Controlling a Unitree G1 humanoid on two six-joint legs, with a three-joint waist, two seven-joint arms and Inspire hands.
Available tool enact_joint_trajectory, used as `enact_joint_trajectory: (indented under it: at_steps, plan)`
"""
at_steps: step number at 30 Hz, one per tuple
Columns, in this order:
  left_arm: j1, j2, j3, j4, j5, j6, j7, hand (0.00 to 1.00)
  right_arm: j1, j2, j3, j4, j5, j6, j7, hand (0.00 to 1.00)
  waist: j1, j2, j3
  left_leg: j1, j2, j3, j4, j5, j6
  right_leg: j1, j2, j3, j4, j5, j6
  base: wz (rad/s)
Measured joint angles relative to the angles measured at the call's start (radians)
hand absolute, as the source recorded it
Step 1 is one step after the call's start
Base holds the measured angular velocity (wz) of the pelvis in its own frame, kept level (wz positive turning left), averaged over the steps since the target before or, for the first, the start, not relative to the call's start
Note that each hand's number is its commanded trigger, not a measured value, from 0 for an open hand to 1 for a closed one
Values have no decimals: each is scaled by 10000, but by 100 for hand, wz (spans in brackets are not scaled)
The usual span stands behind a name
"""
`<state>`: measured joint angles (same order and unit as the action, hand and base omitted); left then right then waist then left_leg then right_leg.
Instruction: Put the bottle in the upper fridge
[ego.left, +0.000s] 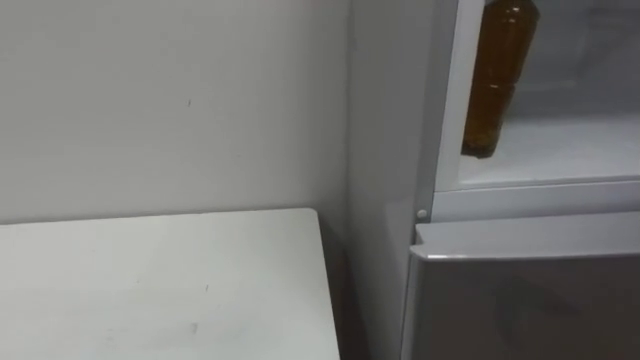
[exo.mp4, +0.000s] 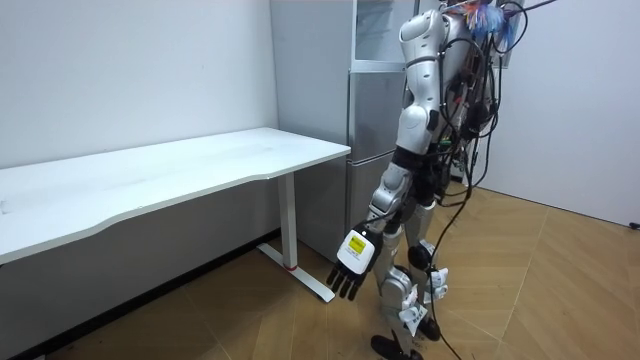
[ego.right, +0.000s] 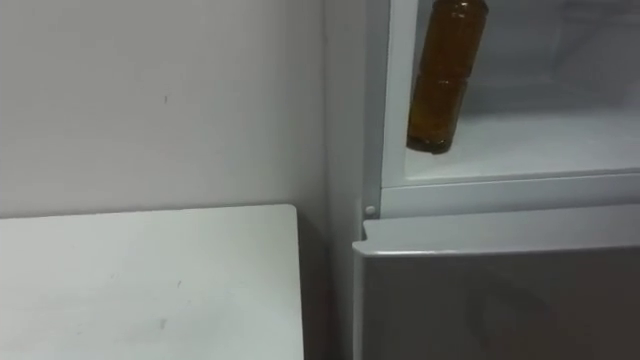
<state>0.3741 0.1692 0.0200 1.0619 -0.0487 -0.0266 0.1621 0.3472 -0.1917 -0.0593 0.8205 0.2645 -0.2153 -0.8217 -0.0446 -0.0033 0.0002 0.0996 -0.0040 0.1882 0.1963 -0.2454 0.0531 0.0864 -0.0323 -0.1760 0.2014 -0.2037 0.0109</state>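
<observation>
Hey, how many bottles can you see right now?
1. A brown bottle is upright at the left edge of the open upper fridge compartment, with its top cut off by the picture's edge. Others could be hidden deeper inside that compartment.

The bottle (ego.left: 498, 75) is at the left edge inside the upper compartment (ego.left: 570, 150) of the fridge (exo.mp4: 372, 120), above the lower door (ego.left: 520, 300). The table (ego.left: 160, 280) stands left of the fridge, against the wall (ego.left: 170, 100).
</observation>
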Motion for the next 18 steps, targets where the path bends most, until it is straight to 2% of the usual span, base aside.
enact_joint_trajectory:
  at_steps: [2,4,7,10,14,18]
  plan:
    - [-15,-2,-44,66,0,3,-90,0,10,5,226,504,32,73,417,0,1,-12,5,-3,1,7,13,-19,-9,1,14,33,-12,1,0,-4]
    - [-102,3,-35,156,20,66,-224,0,-174,3,418,1451,41,369,1221,0,29,3,0,-3,0,5,12,-31,-8,40,17,-2,-138,11,7,0]
    - [-118,14,-34,183,44,123,-288,0,-143,3,479,1981,13,875,2496,0,21,55,11,65,-4,-17,-6,-35,-9,144,1,-134,-157,19,14,6]
    - [-172,15,-32,200,221,271,-457,0,-208,3,594,2292,-222,1166,3483,0,121,130,38,209,-2,-3,-139,-39,-17,195,23,-82,-145,17,15,-5]
    - [-325,15,-31,202,361,298,-486,0,-421,3,695,2288,-661,1406,4391,0,202,168,62,199,-2,-4,-149,-41,-19,184,29,-65,-138,17,15,-1]
    - [-422,13,-36,220,431,456,-610,0,-779,10,693,2276,-736,1435,5017,0,195,167,62,205,3,-2,-150,-43,-21,194,32,-73,-145,20,12,0]
